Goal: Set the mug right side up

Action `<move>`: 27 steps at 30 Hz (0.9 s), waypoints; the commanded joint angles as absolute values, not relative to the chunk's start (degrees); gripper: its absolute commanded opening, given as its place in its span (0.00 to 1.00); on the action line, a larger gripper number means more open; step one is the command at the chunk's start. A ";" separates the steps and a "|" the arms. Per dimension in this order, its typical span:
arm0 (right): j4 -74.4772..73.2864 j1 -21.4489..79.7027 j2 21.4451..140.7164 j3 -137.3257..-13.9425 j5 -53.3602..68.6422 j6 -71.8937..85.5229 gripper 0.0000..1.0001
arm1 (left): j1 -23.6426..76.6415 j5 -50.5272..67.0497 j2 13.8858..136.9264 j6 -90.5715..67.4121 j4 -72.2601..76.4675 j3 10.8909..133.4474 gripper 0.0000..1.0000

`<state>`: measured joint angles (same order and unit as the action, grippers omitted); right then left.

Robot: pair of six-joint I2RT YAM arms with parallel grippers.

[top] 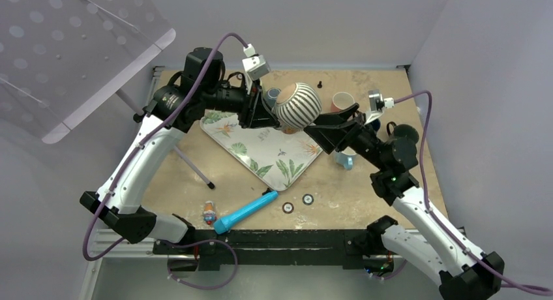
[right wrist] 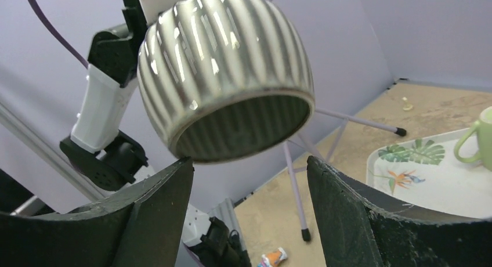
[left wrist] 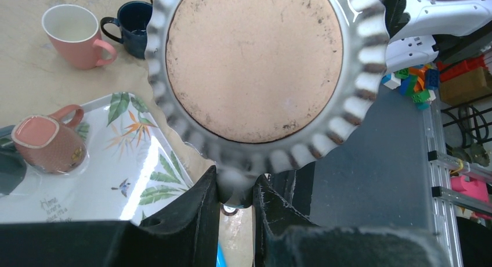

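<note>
The striped, ribbed mug [top: 298,104] hangs in the air over the far corner of the leaf-print tray [top: 267,150], tipped on its side. My left gripper [top: 267,116] is shut on it. In the left wrist view the mug's bare brown base [left wrist: 252,64] faces the camera, and the gripper [left wrist: 235,184] pinches a grey-white part at the mug's lower edge. My right gripper [top: 313,127] is open just right of the mug. In the right wrist view the mug [right wrist: 226,64] shows its dark opening, and the gripper [right wrist: 249,161] holds nothing.
A pink mug [left wrist: 49,142] lies on the tray [left wrist: 133,157]. A pink mug [left wrist: 72,35] and a navy mug [left wrist: 133,26] stand to the right of it. A green mug [right wrist: 478,142] is on the tray. A blue tube [top: 246,210], a small bottle [top: 209,212] and a tripod leg [top: 192,166] are near the front.
</note>
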<state>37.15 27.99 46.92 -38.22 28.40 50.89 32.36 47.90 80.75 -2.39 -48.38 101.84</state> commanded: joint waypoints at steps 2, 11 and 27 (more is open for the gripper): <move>21.60 28.78 43.08 -42.79 28.03 37.65 0.76 | 31.82 46.65 78.96 -2.23 -45.49 107.21 0.00; 44.92 29.41 43.67 -38.61 39.17 44.57 0.82 | 31.76 46.86 78.88 -1.54 -45.41 105.88 0.00; 59.47 33.41 53.52 -44.78 22.86 48.31 0.06 | 32.60 51.81 78.07 0.57 -43.70 98.25 0.00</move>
<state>59.59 33.34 56.29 -40.21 30.74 51.11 32.32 48.45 80.23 -1.89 -45.89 99.70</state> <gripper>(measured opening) 0.285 0.246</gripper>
